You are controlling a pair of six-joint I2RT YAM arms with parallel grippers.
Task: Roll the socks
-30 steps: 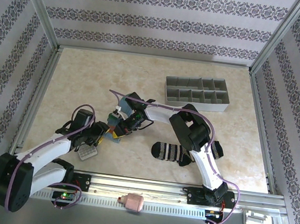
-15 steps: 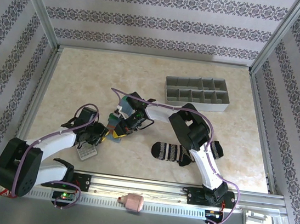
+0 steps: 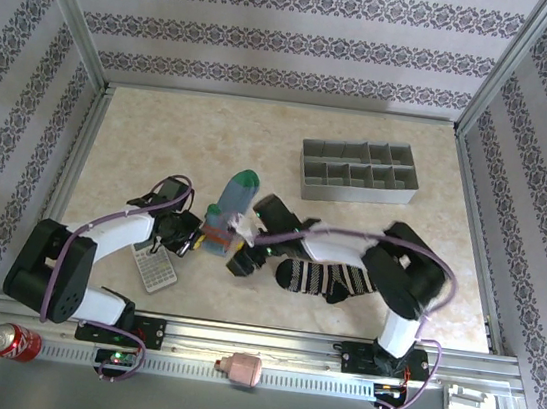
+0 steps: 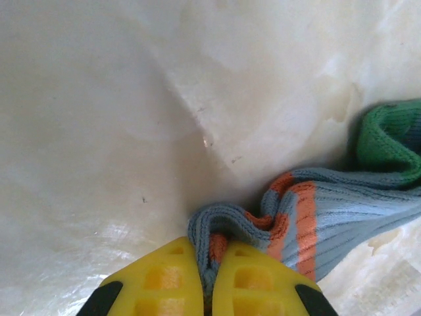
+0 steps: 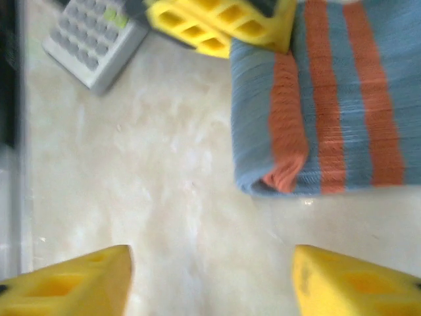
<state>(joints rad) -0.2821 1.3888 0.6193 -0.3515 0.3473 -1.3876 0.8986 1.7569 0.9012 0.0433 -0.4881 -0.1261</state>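
Top external view is showing the blue-grey sock point(image 3: 227, 211) lying near the middle of the table point(image 3: 141, 137), its green toe point(image 3: 245, 180) pointing to the far side. Bare marble is stretching wide beyond that sock and to its left. The divided tray point(image 3: 359, 170) is standing well off to its far right. On the near side room is tighter: the calculator point(image 3: 154, 266) is lying close at the sock's near left, and the striped sock point(image 3: 316, 277) is lying at its near right under the right arm.

The left gripper point(image 4: 204, 260) is pinching a fold of the blue-grey sock, fingers closed on the cloth. The right gripper point(image 5: 210, 263) is hanging just short of that sock's orange-striped edge, jaws spread wide with nothing between them.

A second ago the right gripper was down on the sock under a high-arched arm. Now it is standing clear, the arm is lying lower, the toe is showing, and a red can point(image 3: 9, 339) is standing far to the sock's near left.
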